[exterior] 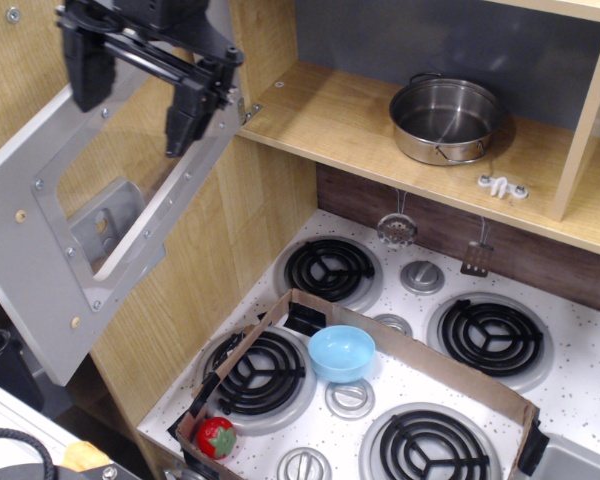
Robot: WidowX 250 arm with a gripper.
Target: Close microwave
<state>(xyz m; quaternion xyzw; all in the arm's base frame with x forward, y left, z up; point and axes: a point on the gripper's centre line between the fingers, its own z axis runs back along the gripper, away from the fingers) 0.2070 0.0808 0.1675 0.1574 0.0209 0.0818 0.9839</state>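
The microwave is a wooden compartment (330, 120) with a dark grey back wall (430, 40), at the top of the view. Its big grey door (35, 260), with a clear window, stands swung open to the left. My black gripper (132, 118) is at the top left, in front of the door's upper part. It is open, with one finger (85, 85) over the door's upper edge and the other finger (182, 130) over the window near the hinge side. Nothing is between the fingers. I cannot tell whether they touch the door.
A steel pot (447, 118) and a small white piece (503, 186) sit in the compartment. A grey bracket (105, 222) shows through the window. Below, the stove top holds a cardboard box (430, 362), a blue bowl (341, 352) and a red strawberry (216, 437).
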